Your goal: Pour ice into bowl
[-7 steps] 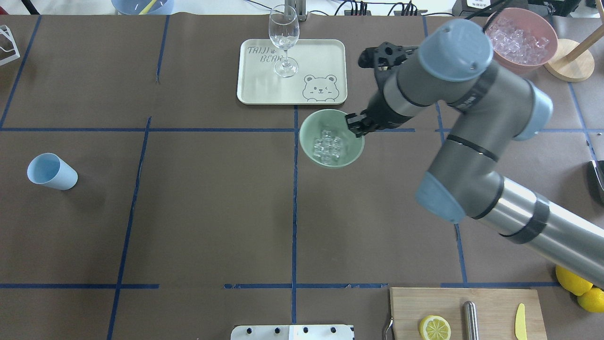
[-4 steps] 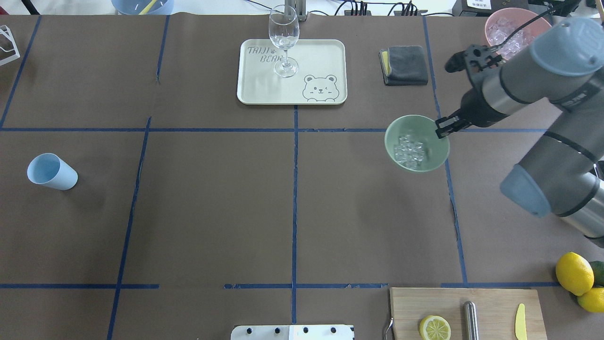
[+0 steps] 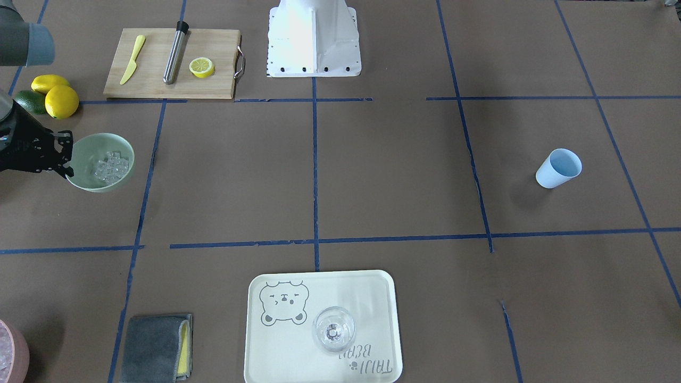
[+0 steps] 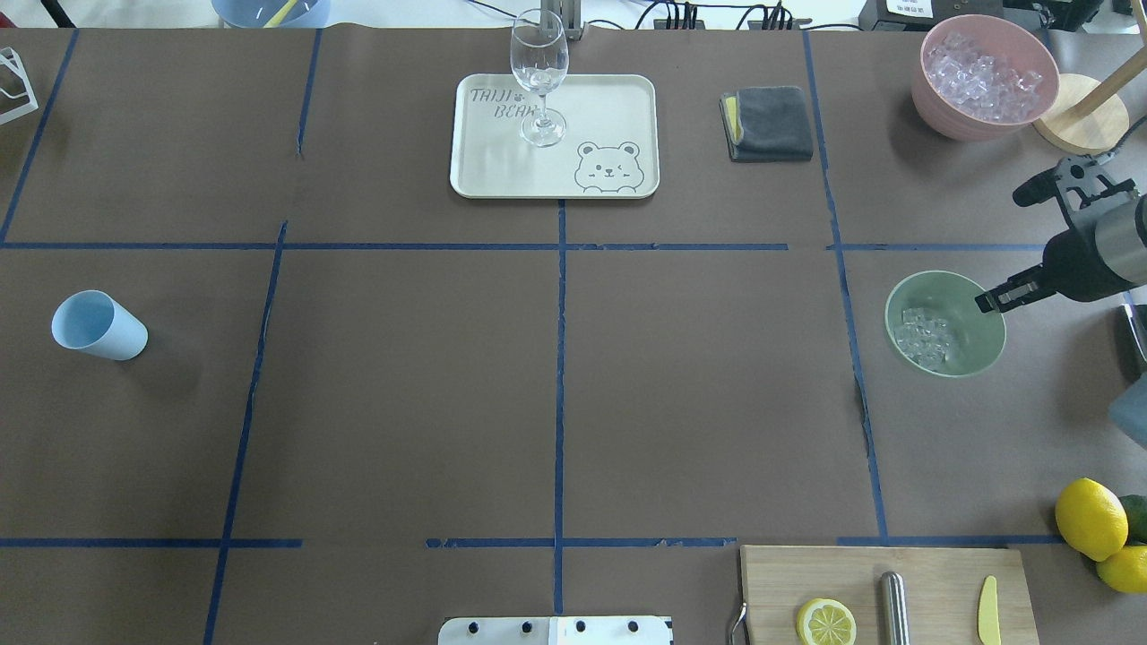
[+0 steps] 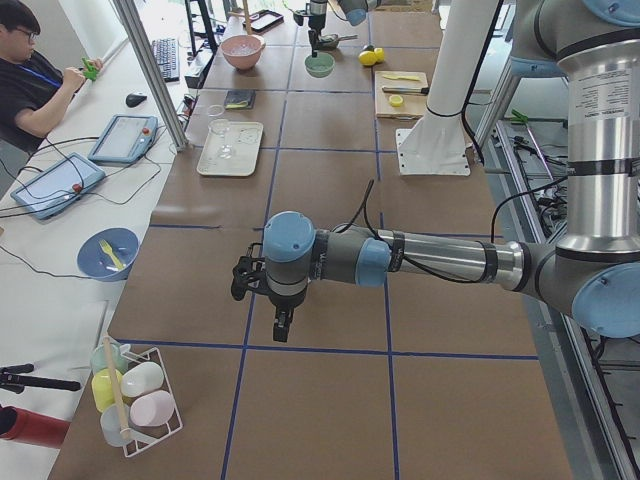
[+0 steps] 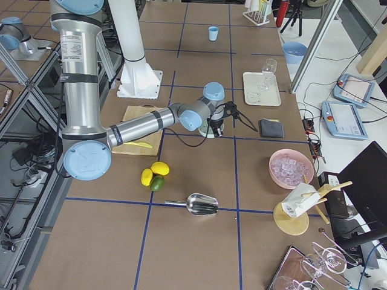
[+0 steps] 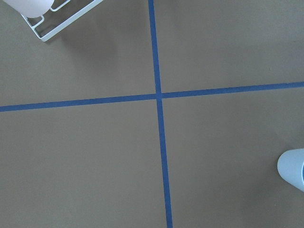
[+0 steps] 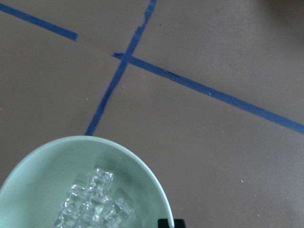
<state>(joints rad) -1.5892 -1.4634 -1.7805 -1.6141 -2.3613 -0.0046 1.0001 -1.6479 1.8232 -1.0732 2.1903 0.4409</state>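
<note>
Two arms are on my screens. Front-facing: the right gripper [image 3: 65,159] is clamped on the rim of the bowl [image 3: 85,154] at that view's left edge. The ice [image 3: 110,166] is heaped inside, and the blue cup [image 3: 557,168] is well apart on the far side.

Overhead: the bowl is between the pink container [image 4: 936,107] and the lemons [image 4: 1089,518], with the cubes lying against its left inner wall.

Left-end camera: the left gripper [image 5: 283,325] points down over bare paper. I cannot tell whether it is open or closed.

Right-end camera: the near arm reaches to the bowl just beyond the cutting board [image 6: 138,133].

Left wrist: paper, a tape cross [image 7: 158,96], the cup's edge and a corner of the white rack.

Right wrist: bowl and ice fill the lower left, with two black fingertips [image 8: 165,222] at the rim.
</note>
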